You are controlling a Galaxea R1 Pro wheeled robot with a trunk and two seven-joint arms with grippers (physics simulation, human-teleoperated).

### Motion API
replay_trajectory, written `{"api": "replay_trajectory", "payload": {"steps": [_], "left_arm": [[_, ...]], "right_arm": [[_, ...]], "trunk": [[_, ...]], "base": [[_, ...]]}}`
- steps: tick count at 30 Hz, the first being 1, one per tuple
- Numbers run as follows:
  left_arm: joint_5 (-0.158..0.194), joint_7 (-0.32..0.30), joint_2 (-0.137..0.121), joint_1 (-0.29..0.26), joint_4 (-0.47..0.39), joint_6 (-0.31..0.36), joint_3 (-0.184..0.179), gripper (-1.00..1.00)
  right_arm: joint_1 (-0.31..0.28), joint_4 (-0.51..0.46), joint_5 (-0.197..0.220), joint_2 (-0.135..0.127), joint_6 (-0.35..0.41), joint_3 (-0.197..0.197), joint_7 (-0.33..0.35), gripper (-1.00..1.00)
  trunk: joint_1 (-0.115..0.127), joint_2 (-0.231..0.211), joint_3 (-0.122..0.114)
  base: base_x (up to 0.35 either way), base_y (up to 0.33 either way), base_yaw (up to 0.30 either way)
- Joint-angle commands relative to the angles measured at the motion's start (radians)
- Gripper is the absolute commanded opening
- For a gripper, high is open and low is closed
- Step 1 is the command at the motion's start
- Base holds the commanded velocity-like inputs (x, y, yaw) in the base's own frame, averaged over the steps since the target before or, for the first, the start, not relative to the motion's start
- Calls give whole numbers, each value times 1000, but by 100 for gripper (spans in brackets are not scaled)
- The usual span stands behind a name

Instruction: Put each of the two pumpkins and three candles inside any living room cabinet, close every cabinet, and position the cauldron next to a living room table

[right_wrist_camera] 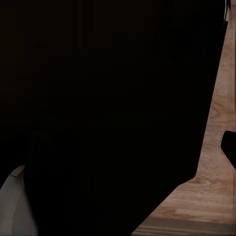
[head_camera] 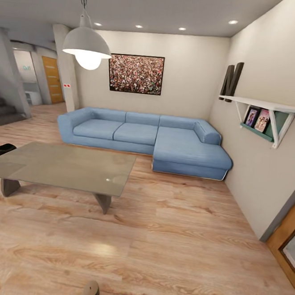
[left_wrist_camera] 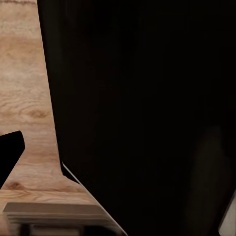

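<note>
Living room | glass-topped coffee table (head_camera: 70,165) on plank floor (head_camera: 171,239) | black cauldron (head_camera: 3,149) just beyond its left end | blue corner sofa (head_camera: 148,136) behind | candle (head_camera: 91,291) on floor, near edge | hands' grip: cannot tell

Candle (head_camera: 91,291) on floor, table (head_camera: 61,164) before sofa (head_camera: 144,138).

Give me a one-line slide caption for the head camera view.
Living room: glass-topped coffee table before a blue corner sofa, one candle on the plank floor.

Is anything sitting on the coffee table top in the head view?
No: the table top is bare, showing just ceiling-light reflections.
</note>
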State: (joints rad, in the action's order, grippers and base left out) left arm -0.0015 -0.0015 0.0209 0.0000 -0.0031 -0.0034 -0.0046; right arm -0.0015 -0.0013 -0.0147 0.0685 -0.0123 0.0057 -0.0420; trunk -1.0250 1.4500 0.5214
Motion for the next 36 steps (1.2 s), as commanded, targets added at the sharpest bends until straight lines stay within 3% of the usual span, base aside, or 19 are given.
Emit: {"api": "replay_trajectory", "payload": {"steps": [1, 36], "left_arm": [[0, 0, 0, 0, 0, 0, 0, 100], [0, 0, -1, 0, 0, -1, 0, 100]], "right_arm": [[0, 0, 0, 1, 0, 0, -4, 100], [0, 0, 0, 2, 5, 2, -6, 100]], "trunk": [[0, 0, 1], [0, 0, 20]], "base": [[-6, 3, 279], [0, 0, 281]]}}
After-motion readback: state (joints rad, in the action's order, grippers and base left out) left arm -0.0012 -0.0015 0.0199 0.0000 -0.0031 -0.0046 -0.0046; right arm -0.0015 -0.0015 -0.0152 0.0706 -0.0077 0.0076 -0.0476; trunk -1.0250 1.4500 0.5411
